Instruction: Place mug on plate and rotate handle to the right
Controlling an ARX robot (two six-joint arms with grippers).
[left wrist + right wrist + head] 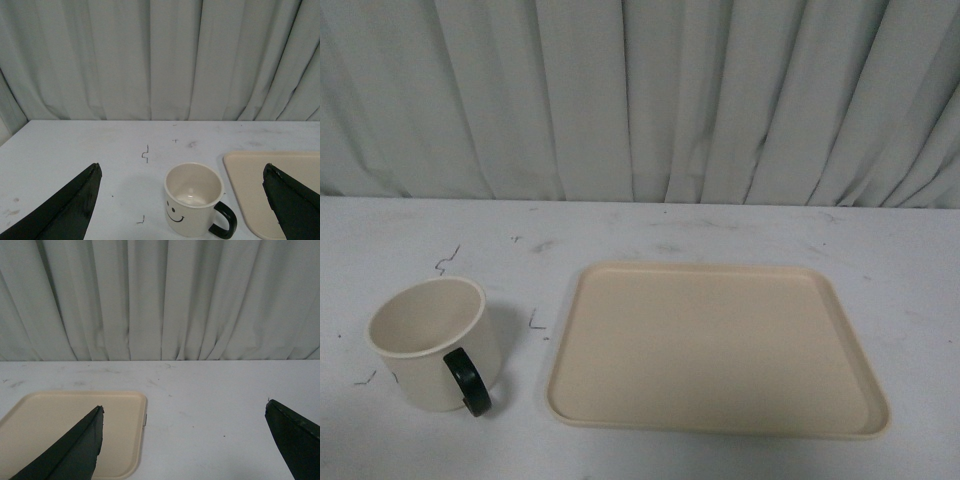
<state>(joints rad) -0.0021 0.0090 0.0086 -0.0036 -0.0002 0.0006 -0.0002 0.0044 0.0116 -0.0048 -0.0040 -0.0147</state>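
Two grippers are hanging back from the work, both showing jaws spread wide w/ nothing held. The left gripper (182, 166) is looking straight at the mug (192, 200), which is sitting upright on the table (75, 145), mouth up, ahead of the jaws and roughly centred btwn the two fingers. So the left arm is clearly the nearer one. The right gripper (184, 406) is looking over a corner of the plate (55, 415) and bare table, w/ no mug in its view.

From the front, the mug is sitting left of the plate w/ a strip of table btwn them, i.e. not placed yet. Its long axis is running vertical, so I'm guessing the jaws will be closing across the body. The handle (468, 382) is pointing toward the robot and slightly rightward.

Hard to make out:
- Neither arm is showing in the front view.
- The smiley face (175, 214) is showing properly only from the left wrist.
- The mug's base is only just inside that frame's edge.
- One finger is covering part of the plate.
- I can't tell how high the jaws are riding.
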